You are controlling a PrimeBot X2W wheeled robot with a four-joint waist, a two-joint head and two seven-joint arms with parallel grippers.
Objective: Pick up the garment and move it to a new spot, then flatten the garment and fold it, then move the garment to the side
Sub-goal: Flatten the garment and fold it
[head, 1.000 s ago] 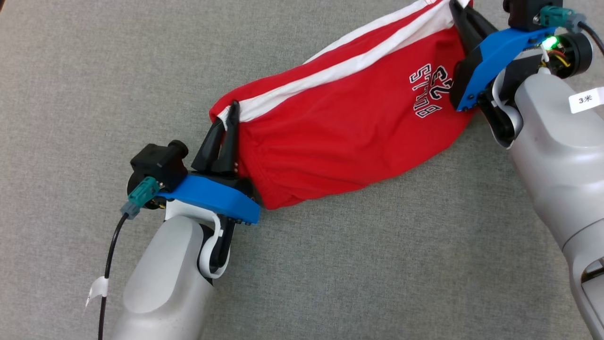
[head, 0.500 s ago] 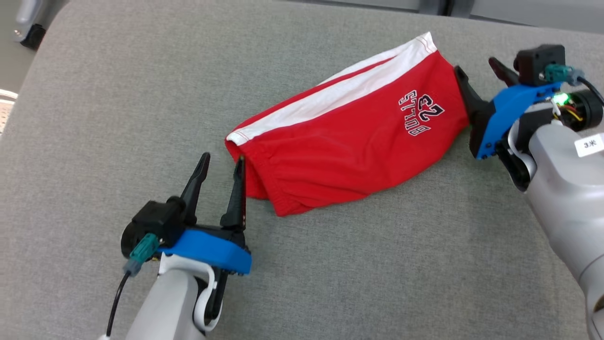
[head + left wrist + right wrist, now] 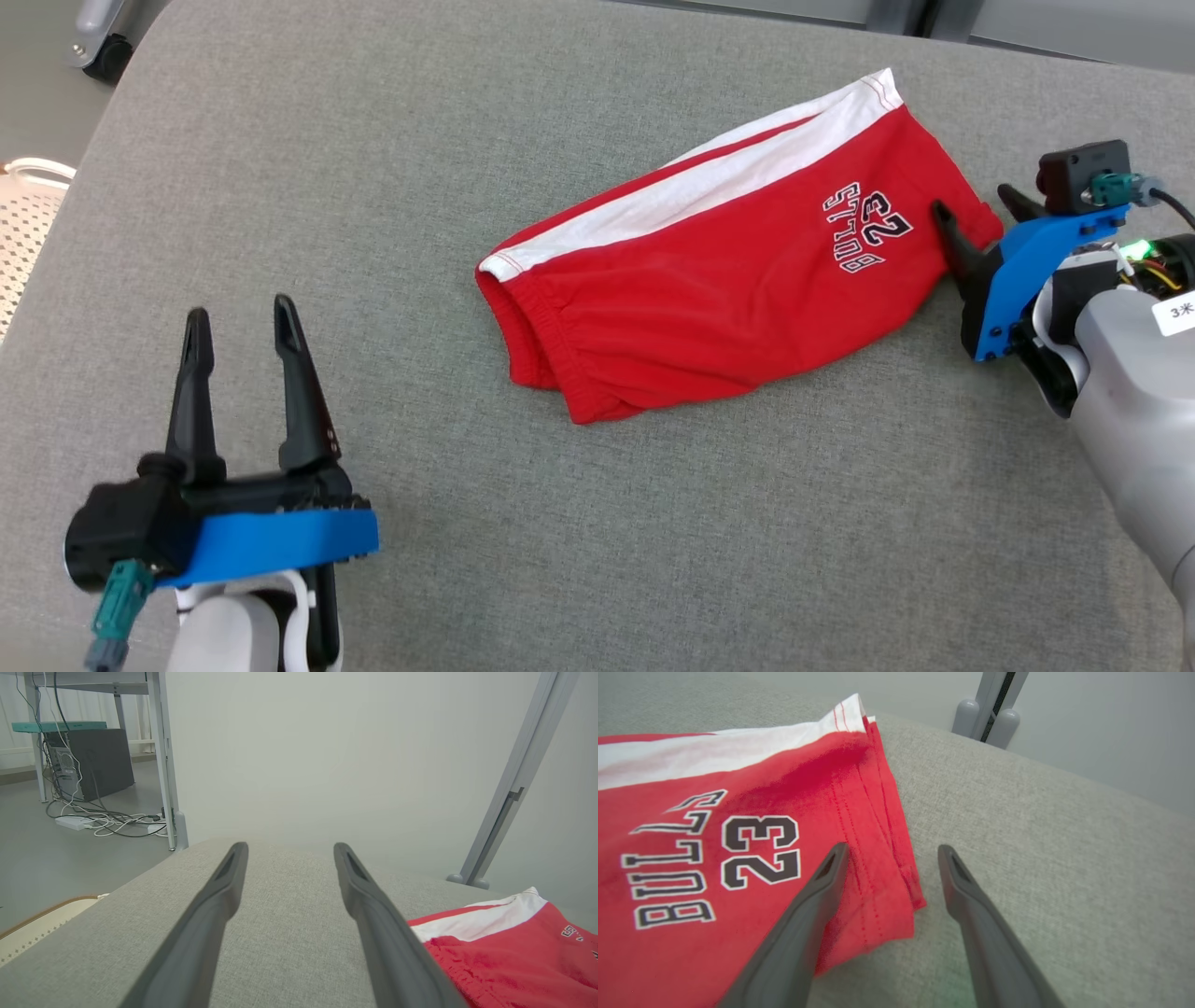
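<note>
On the grey cushion (image 3: 373,187): I see the red shorts (image 3: 738,280) lying slantwise and free of both arms, white stripe along the far edge, gathered waistband end toward my left arm, leg end toward my right
Left gripper (image 3: 239,313): fingers spread wide with nothing between them, over bare cushion, well apart from the shorts
Right gripper (image 3: 973,201): also spread wide, holding nothing, right at the leg end of the shorts
Head view: gives me both arms and the whole of the shorts at once; the print (image 3: 864,227) reads sideways from here
Left wrist view adds: a corner of the shorts at the lower right, beside one finger, and past the cushion's edge a computer tower (image 3: 100,760), floor cables (image 3: 107,821) and a slanted metal post (image 3: 509,793)
Right wrist view adds: the print reads BULLS 23 sideways; one finger (image 3: 803,933) lies over the stitched hem (image 3: 882,835), the other over bare cushion; whether it touches the cloth I cannot tell
</note>
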